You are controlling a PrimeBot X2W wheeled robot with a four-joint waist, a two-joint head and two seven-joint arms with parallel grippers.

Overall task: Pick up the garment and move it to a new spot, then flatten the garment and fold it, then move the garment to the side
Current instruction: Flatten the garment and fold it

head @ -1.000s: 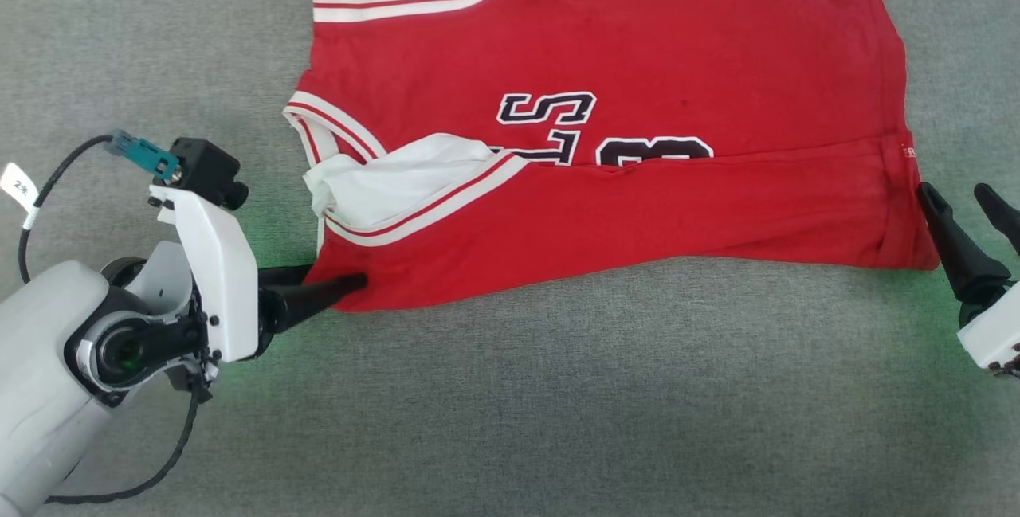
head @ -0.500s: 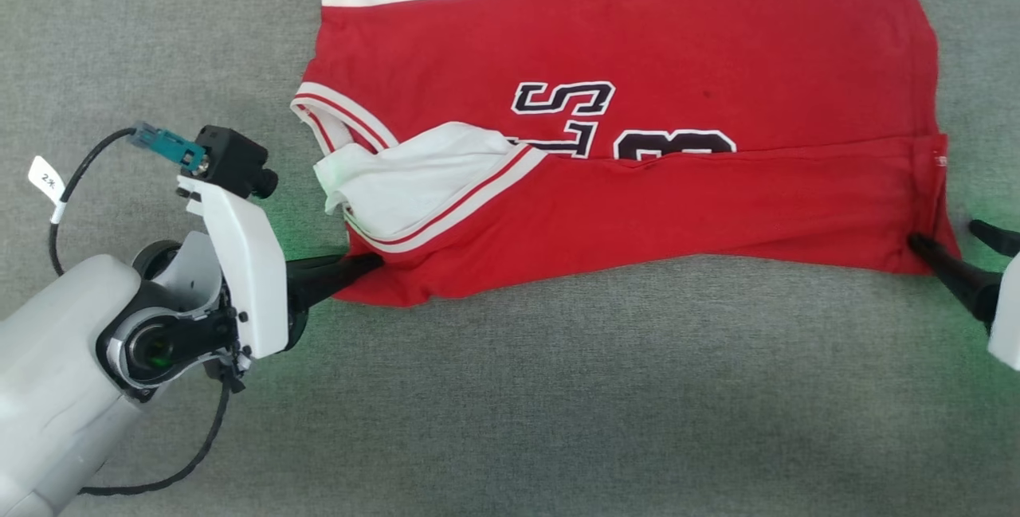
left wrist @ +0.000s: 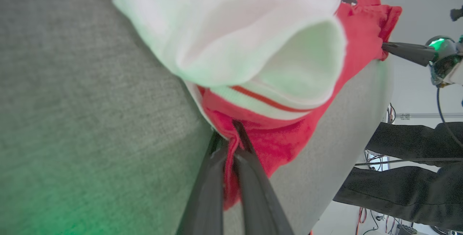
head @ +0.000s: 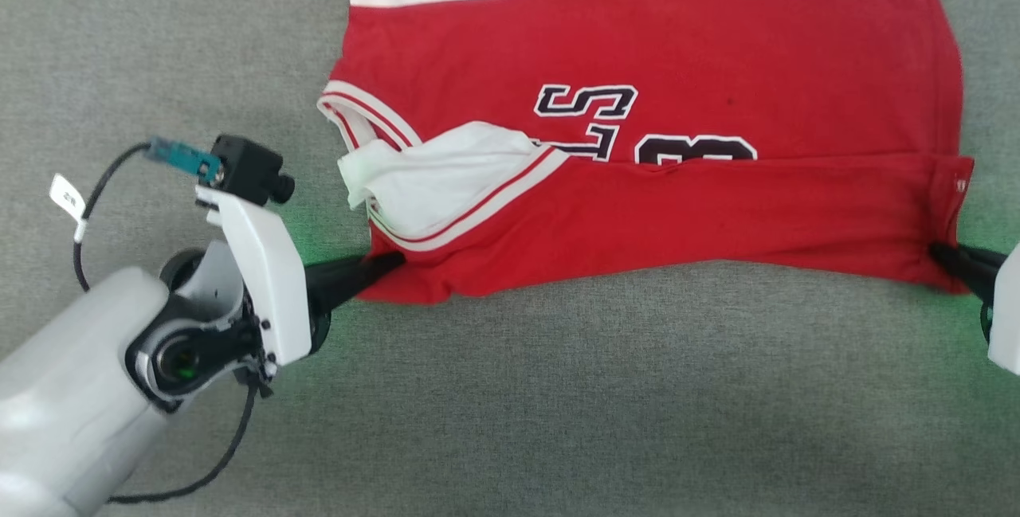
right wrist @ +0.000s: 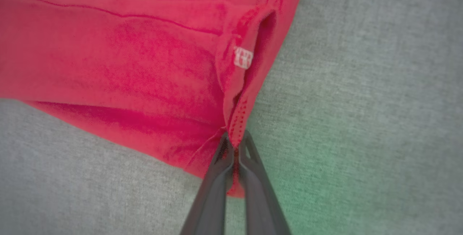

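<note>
Red garment (head: 653,182) (top cropped) hides left hand's (head: 393,264) tips.

Grey cloth-covered surface (head: 558,405), with a white wall (left wrist: 410,90) beyond.

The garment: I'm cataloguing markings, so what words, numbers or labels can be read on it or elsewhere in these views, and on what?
"S": black, white-edged letter on the red front of the garment; the letters beneath it are cut off by the fold.
Number beside them: only the top half shows, "3" or "8", cannot tell.
Small white label at the hem: blurred, unreadable.
White cable tag: too small to read.
</note>
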